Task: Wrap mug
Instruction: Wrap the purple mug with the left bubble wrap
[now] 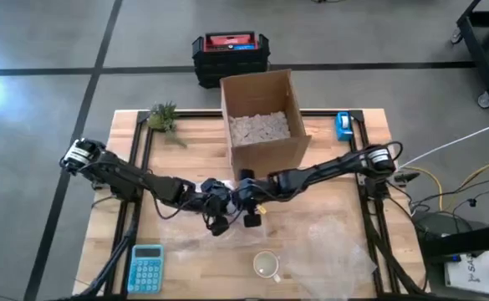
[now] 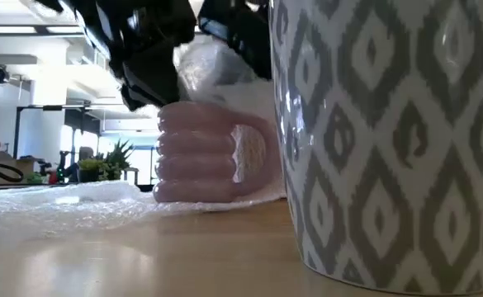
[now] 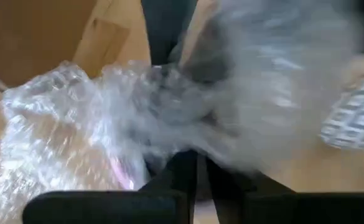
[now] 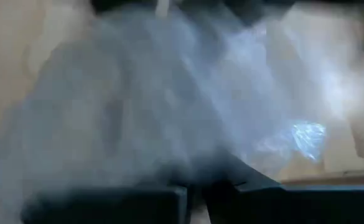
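Note:
A white mug with a grey diamond pattern stands upright on the wooden table near its front edge, with no gripper on it. A clear bubble wrap sheet lies spread over the table's near half. At the table's middle my left gripper and my right gripper stand close together, each shut on a bunched part of the wrap. Below them in the low view a pinkish ribbed bundle rests on the wrap. My left gripper pinches a bunched fold of the bubble wrap between its two fingers, coming from above. The wrap rises crumpled at the fingers; its outer part lies on the table. My right gripper pinches gathered bubble wrap between its two fingers, from above. The wrap spreads away from the fingers in several loose layers, and its far part lies on the table.
An open cardboard box with filler stands at the far middle. A small plant is at the far left and a blue tape dispenser at the far right. A blue calculator lies near the front left.

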Available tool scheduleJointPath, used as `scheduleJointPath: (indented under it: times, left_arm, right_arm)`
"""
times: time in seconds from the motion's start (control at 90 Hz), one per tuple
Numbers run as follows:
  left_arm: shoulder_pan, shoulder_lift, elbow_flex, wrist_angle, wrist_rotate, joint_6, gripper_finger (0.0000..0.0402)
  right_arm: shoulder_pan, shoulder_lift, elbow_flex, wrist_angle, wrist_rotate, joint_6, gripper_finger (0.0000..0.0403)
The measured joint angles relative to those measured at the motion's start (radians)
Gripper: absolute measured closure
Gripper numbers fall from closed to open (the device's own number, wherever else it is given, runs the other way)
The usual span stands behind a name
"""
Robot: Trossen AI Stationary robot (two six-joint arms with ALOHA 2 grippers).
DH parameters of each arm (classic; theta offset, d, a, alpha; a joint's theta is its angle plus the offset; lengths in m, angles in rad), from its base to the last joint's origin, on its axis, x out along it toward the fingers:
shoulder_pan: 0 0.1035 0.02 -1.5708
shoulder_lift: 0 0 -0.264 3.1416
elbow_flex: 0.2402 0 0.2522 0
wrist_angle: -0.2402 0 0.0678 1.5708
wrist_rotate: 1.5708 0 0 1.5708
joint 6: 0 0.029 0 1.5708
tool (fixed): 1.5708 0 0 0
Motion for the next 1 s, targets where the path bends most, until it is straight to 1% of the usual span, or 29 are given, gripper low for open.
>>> scheduleJointPath:
  times: [0.111,0.2,0.267,0.356,0.511,0.656,0.8,1.0]
  left_arm:
    - [-0.009,-0.029,0.048,-0.072,0.000,-0.003,0.0380]
    - [-0.009,-0.045,0.072,-0.070,-0.006,-0.003,0.0380]
    - [-0.008,-0.050,0.086,-0.063,-0.032,-0.012,0.0380]
    - [-0.008,-0.044,0.084,-0.050,-0.075,-0.009,0.0380]
    - [-0.008,-0.009,0.065,-0.041,-0.082,0.004,0.0380]
    - [0.010,0.058,0.017,-0.018,-0.086,-0.002,0.0380]
    - [0.017,0.103,0.015,-0.002,-0.083,-0.013,0.0380]
    - [0.021,0.110,0.014,0.010,-0.081,0.003,0.0380]
  right_arm:
    - [0.000,0.002,0.005,-0.007,0.000,0.000,0.0400]
    - [-0.002,0.002,0.005,-0.008,0.000,0.000,0.0401]
    - [-0.002,0.002,0.005,-0.008,0.000,0.000,0.0402]
    - [-0.003,0.002,0.005,-0.010,0.000,0.000,0.0401]
    - [-0.004,0.002,0.005,-0.011,0.000,0.000,0.0400]
    - [-0.004,-0.005,0.003,-0.018,0.001,0.002,0.0400]
    - [-0.005,-0.054,0.000,-0.027,0.000,0.000,0.0400]
    - [-0.005,-0.169,0.004,-0.081,0.000,-0.014,0.0400]
